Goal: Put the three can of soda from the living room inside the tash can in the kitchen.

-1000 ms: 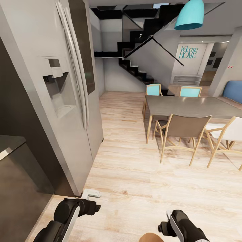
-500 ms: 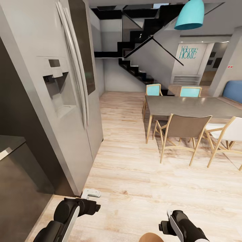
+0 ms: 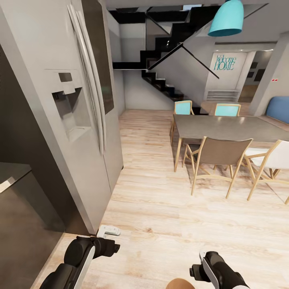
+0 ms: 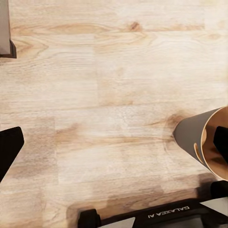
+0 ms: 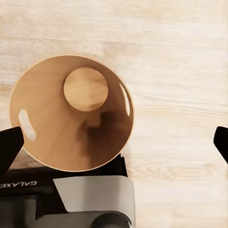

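Barely anything has shifted: both grippers [image 3: 107, 245] [image 3: 196, 271] hang open and empty, bin [image 5: 71, 111] at six o'clock, no cans collected.

I see the bin [image 5: 71, 111] from above in the right wrist view. It is round and brown, like wood, and it stands upright on the pale plank floor. It has two white oval slots near the rim, one at 9 o'clock and one at 3 o'clock. I see nothing inside it. In the head view, I spot a bit of its rim [image 3: 180, 284] at 6 o'clock.
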`<state>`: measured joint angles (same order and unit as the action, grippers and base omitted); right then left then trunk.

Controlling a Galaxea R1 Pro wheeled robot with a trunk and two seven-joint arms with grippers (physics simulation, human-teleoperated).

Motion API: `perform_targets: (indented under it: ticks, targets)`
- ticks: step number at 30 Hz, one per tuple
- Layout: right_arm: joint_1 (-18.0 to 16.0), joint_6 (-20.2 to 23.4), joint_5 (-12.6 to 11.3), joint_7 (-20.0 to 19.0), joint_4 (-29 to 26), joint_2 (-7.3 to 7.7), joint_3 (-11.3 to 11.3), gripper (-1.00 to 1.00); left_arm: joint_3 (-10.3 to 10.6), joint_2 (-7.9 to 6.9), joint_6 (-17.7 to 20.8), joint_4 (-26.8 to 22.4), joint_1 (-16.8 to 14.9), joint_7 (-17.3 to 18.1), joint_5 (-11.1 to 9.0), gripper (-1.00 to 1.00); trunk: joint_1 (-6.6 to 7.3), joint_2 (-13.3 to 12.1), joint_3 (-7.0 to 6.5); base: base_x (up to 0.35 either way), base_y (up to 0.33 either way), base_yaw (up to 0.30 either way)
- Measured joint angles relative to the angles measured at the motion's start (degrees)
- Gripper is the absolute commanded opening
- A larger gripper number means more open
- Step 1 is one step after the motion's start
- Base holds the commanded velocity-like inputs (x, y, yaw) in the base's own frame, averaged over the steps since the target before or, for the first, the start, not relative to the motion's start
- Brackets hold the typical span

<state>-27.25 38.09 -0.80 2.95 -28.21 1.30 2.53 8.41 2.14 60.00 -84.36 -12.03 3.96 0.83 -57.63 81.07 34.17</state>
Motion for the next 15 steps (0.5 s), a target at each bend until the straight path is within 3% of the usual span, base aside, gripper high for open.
perform_targets:
  ticks: [9,15]
  targets:
    - [0.0,-0.01,0.08,0.03,1.37,-0.1,0.01,1.0,0.1,-0.03,0.0,-0.07,0.06,-0.21,-0.05,1.0,0.0,0.0,0.0,0.0,0.0,0.0]
    - [0.0,-0.03,0.12,0.03,1.47,-0.15,0.02,1.0,0.05,0.06,0.0,-0.1,0.08,-3.01,-0.17,1.0,0.0,0.0,0.0,0.0,0.0,0.0]
